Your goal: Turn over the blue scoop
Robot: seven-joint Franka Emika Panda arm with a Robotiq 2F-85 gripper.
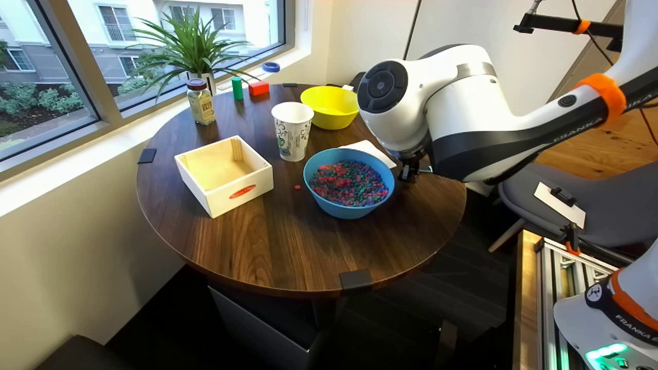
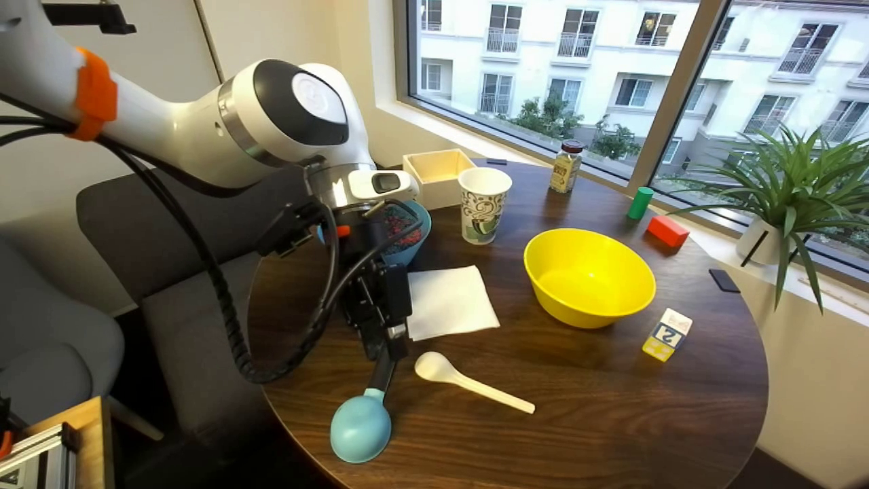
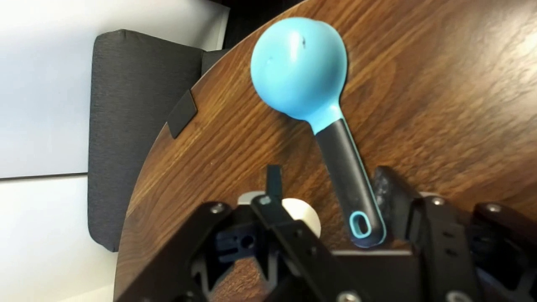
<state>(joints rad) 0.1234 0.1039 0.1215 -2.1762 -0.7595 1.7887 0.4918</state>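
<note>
The blue scoop point(image 2: 361, 429) lies on the wooden table with its rounded cup bottom up. In the wrist view, its light-blue dome point(image 3: 300, 69) is at the top and its dark handle with a blue-rimmed hole points down between my fingers. My gripper point(image 3: 329, 171) is open around the handle end. The handle is close to the right-hand finger and apart from the left-hand one; whether it touches the right one I cannot tell. In an exterior view, the gripper point(image 2: 388, 350) is low over the handle. In an exterior view, the arm above the gripper point(image 1: 409, 172) hides most of the scoop.
A white spoon point(image 2: 468, 382) lies beside the gripper. A white napkin point(image 2: 451, 303), yellow bowl point(image 2: 587, 312), letter block point(image 2: 667, 334), paper cup point(image 1: 293, 131), blue bowl of colourful bits point(image 1: 349, 210) and wooden box point(image 1: 239, 198) are on the table. The table edge is near the scoop's cup.
</note>
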